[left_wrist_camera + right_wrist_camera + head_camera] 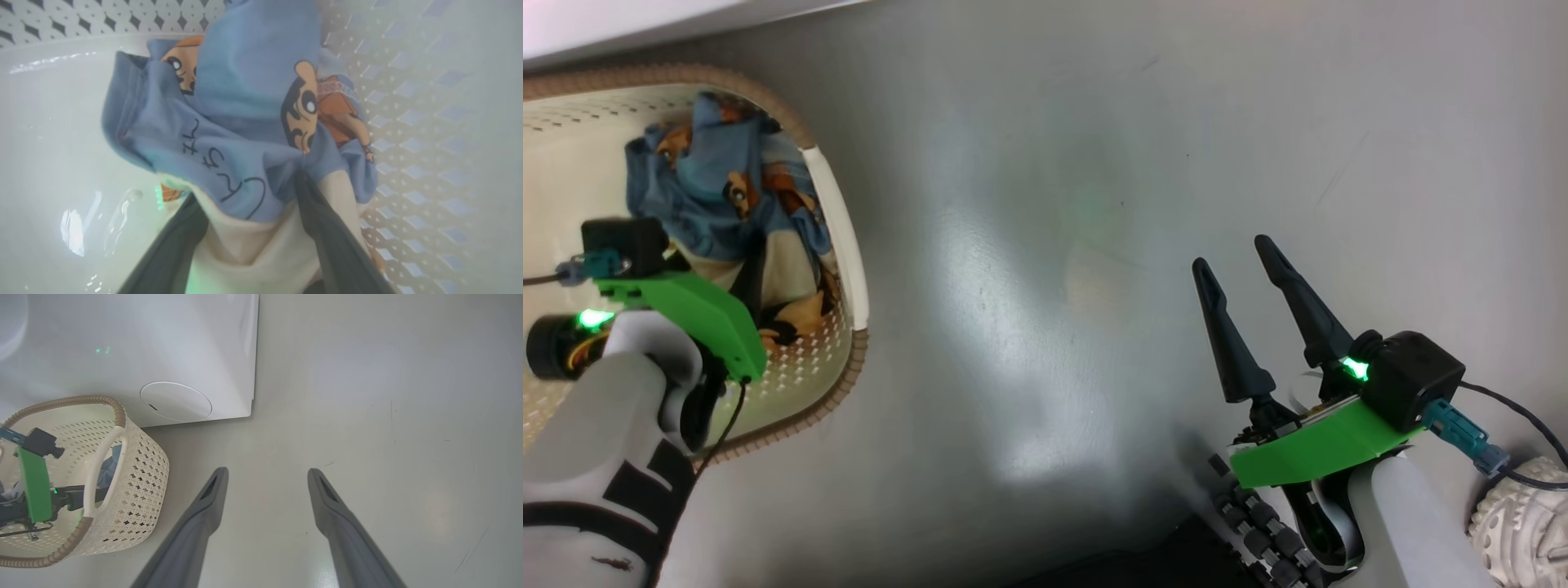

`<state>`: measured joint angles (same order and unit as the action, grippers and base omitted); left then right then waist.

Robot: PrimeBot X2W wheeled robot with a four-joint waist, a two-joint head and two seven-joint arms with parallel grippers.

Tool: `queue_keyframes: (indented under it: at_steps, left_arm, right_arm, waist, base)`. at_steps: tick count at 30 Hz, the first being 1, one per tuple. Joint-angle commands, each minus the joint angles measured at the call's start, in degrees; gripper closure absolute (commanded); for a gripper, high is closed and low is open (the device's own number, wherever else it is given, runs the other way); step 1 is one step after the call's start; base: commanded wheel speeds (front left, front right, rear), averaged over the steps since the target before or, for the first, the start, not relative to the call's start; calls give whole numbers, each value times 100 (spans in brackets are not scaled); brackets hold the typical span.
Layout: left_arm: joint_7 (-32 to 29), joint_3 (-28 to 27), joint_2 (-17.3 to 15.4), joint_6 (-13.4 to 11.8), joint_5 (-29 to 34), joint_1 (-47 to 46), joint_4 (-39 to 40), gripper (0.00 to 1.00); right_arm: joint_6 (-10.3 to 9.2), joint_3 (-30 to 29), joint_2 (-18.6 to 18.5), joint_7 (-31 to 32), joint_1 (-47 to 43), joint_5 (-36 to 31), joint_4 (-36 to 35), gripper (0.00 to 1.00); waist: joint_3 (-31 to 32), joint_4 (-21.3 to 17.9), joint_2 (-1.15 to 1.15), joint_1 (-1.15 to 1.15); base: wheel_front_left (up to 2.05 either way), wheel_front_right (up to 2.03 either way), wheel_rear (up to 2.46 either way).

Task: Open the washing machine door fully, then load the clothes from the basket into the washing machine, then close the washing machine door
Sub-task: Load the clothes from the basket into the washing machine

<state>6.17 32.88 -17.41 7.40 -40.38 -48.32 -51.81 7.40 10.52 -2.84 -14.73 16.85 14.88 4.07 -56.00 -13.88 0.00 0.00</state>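
The clothes (245,122), light-blue fabric with orange cartoon figures over a cream piece, lie heaped in the cream basket (843,229) at the left of the head view. The left gripper (247,192) is inside it, jaws spread, the cream piece between them and blue fabric over their tips. Black handwritten characters on the blue cloth are Japanese kana. The right gripper (1232,255), lower right, hangs over grey floor (1045,245), jaws spread, holding nothing. The white washing machine (163,343) stands just behind the basket.

Glossy grey floor (1045,245) w/ glare patch, faint scuffs.
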Motion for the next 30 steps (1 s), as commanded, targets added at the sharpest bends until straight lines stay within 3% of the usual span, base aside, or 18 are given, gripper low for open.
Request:
queue_keyframes:
  at_steps: [1,11,12,13,18,30]
  left_arm:
    - [78,3,-249,8,-61,24,118,0]
    - [24,852,-429,9,-533,-289,231,0]
    - [-35,923,-442,9,-578,-309,179,36]
    - [-67,974,-447,9,-634,-327,130,100]
    - [-136,1194,-415,9,-820,-435,-146,100]
    - [667,1473,-285,9,-1208,-265,-257,100]
  right_arm:
    - [9,146,-4,-27,-190,115,-83,0]
    - [9,225,-4,-27,-189,144,-67,0]
    - [9,234,-4,-27,-197,147,-67,0]
    - [9,236,-4,-27,-207,144,-68,0]
    - [9,188,-4,-27,-246,114,-75,0]
    - [9,-140,-4,-27,-133,-118,-90,0]
  waist:
    - [-24,-27,0,0]
    - [-9,-105,0,0]
    - [-3,-118,0,0]
    - [1,-130,0,0]
    - [36,-144,0,0]
    - [588,197,0,0]
  base:
    - [0,0,0]
    - [0,0,0]
    - [0,0,0]
    - [0,0,0]
    - [0,0,0]
    - [0,0,0]
